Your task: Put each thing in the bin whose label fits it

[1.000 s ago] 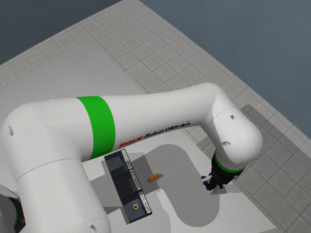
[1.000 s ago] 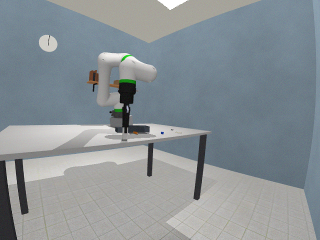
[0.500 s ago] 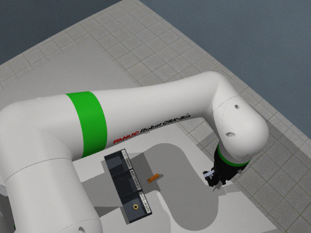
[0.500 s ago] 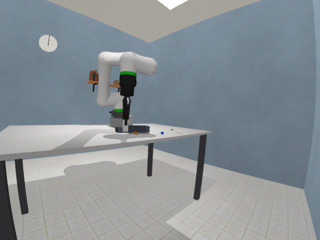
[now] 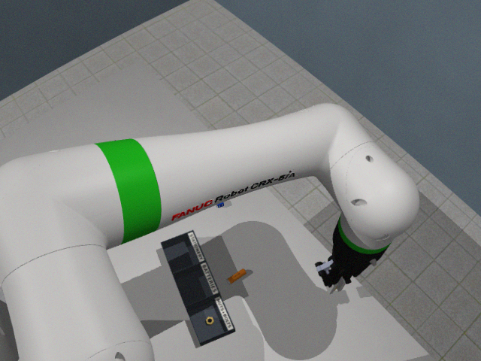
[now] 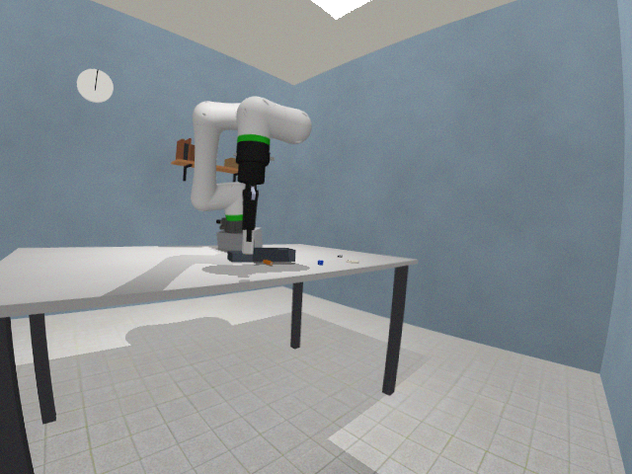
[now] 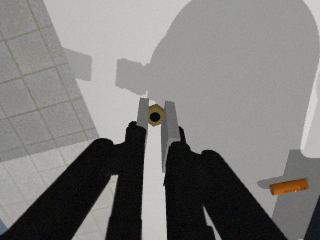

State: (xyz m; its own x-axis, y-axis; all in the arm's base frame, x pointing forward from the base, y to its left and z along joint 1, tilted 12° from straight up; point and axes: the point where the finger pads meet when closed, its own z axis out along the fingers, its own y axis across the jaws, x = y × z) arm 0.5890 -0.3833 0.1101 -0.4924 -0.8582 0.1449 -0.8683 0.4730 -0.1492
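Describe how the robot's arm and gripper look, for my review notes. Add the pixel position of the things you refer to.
The smooth white six-joint arm (image 5: pixel 240 155) (image 6: pixel 206 153) has rounded housings, green bands and thin seam lines. Its side reads "FANUC" in red and "Robot CRX-5iA" in black. The matte black two-finger gripper (image 5: pixel 337 289) (image 6: pixel 248 247) (image 7: pixel 154 114) has slim linkages and flat grey pads (image 7: pixel 171 125). I can make out no cable along the arm.
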